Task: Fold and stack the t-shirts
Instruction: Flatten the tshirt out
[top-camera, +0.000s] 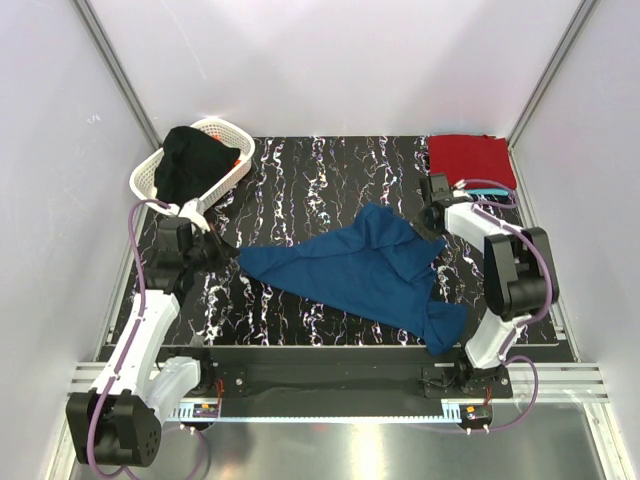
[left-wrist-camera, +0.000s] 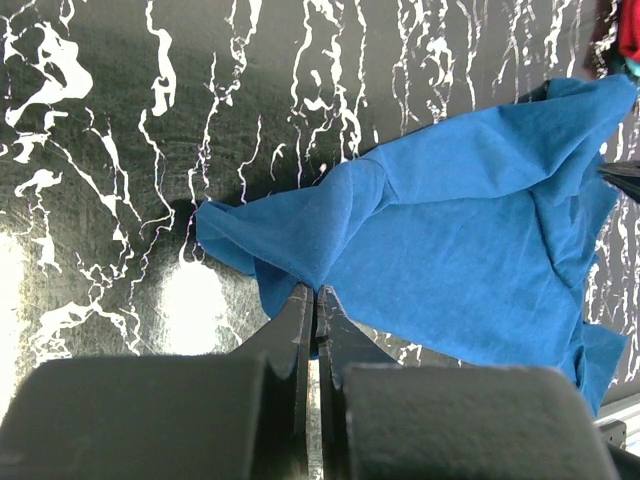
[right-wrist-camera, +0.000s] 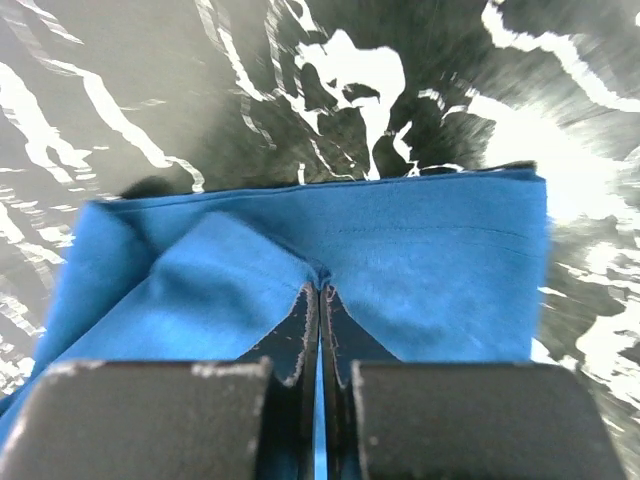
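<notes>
Far-left corner of the black white-veined marble-pattern table: white plastic lattice basket with a dark near-black cloth heaped in it, probably another shirt waiting its turn. Left gripper, near the left edge: jaws pressed together, pinching the left corner of the blue t-shirt of soft plain cloth. The blue t-shirt lies mid-table, spread unevenly from that corner across to the right. It is rumpled, and one end reaches close to the near edge by the right arm's base. Right gripper, toward the right edge: jaws clamped together on a doubled fold of the same shirt, with a stitched hem line visible just beyond the tips. Far-right corner: red folded t-shirt, flat, with a strip of turquoise cloth showing at its near edge; can't tell if it runs underneath. Handling, as a judgement: the shirt is light and limp with no stiffness, so it sags and bunches between the two pinches. It should not slip much in the pads, but a thin pinch can drop a layer. Best holds are hems, shoulder seams or corners, taking both layers together, with the grips well apart so the cloth pulls flat before a fold. Not fragile; the risks are a loose end dragging off the near edge and wrinkles getting folded in.
</notes>
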